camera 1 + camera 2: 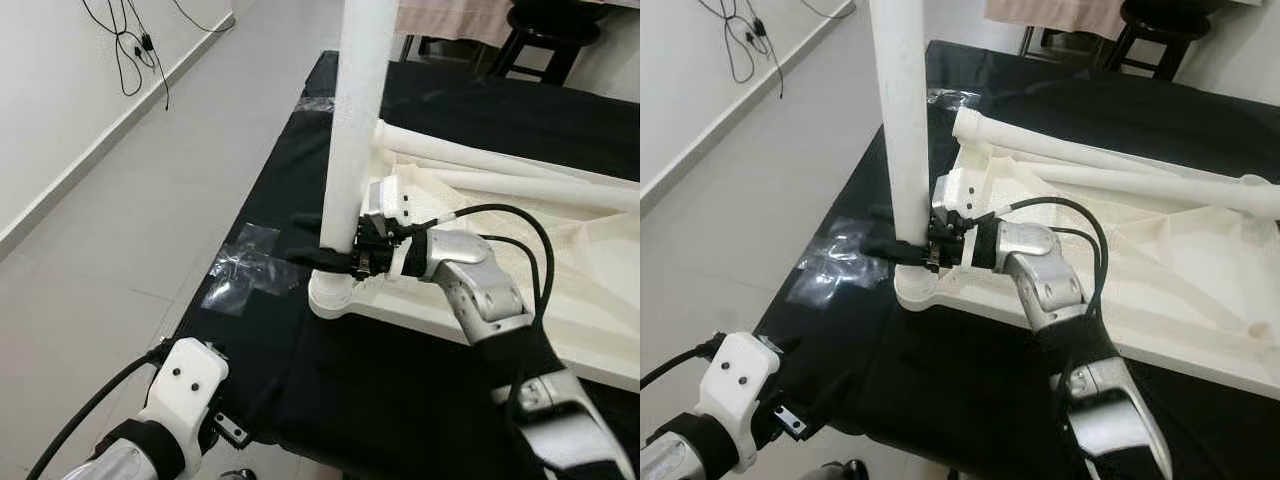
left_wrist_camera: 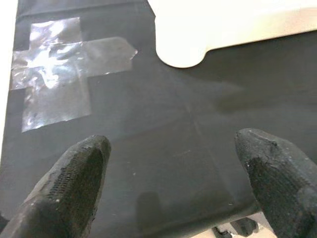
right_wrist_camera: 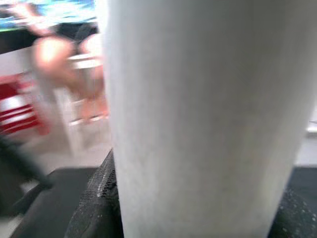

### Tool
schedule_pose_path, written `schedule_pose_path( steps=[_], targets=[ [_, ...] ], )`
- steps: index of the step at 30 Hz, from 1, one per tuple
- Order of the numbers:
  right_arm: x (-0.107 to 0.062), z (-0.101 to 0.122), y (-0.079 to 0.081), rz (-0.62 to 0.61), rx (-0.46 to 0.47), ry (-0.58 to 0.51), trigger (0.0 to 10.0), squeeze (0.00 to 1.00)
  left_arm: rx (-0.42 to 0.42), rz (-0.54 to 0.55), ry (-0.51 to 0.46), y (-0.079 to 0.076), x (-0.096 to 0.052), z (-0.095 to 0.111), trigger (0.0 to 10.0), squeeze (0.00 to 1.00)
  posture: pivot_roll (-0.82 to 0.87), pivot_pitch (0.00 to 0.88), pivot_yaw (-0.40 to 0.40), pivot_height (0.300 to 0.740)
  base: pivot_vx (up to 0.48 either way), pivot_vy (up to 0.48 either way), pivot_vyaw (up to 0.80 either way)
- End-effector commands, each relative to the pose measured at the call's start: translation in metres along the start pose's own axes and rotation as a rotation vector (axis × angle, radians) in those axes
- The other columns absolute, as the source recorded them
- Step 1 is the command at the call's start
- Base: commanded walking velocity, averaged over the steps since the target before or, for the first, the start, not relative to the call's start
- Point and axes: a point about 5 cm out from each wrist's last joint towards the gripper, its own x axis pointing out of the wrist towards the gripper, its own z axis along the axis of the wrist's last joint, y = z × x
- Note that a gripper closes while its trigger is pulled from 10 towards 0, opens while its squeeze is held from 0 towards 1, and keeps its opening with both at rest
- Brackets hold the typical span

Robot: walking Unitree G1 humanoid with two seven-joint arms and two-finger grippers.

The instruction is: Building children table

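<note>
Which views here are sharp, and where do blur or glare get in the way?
Both eye views are sharp and evenly lit, showing the right gripper around the upright white leg. Left wrist view: crisp, with glare on the clear tape on the black cloth. Right wrist view: the leg is so close that it looks soft, and the background is smeared beyond reading.

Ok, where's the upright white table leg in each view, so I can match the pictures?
Left eye view: the upright white cylindrical table leg stands centre, on the corner of the upturned white plastic tabletop, with the right tool clamped low on it.
Right eye view: leg left of centre.
Left wrist view: I can't make out the leg; the tabletop's rounded corner.
Right wrist view: leg up close.
Shared landmark: clear tape cross on the black cloth.
</note>
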Motion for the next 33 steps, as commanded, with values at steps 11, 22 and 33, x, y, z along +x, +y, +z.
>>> schedule_pose_path(
  steps=[11,22,33],
  targets=[
    [-0.001,-0.045,0.081,-0.968,0.286,0.180,10.0,0.00,0.011,-0.007,0.016,0.004,-0.001,0.000,10.0,0.00,0.05,0.278,-0.045,0.740,0.000,0.000,0.00],
    [0.010,-0.059,0.073,-1.047,0.328,0.184,10.0,0.00,0.055,0.060,-0.023,0.027,0.006,0.007,10.0,0.00,0.07,0.228,-0.043,0.740,0.000,0.000,0.00],
    [0.018,-0.063,0.081,-1.090,0.353,0.227,10.0,0.00,-0.045,0.017,-0.357,0.084,0.024,0.083,10.0,1.00,0.07,0.146,-0.029,0.740,0.000,0.000,0.00]
  ],
)
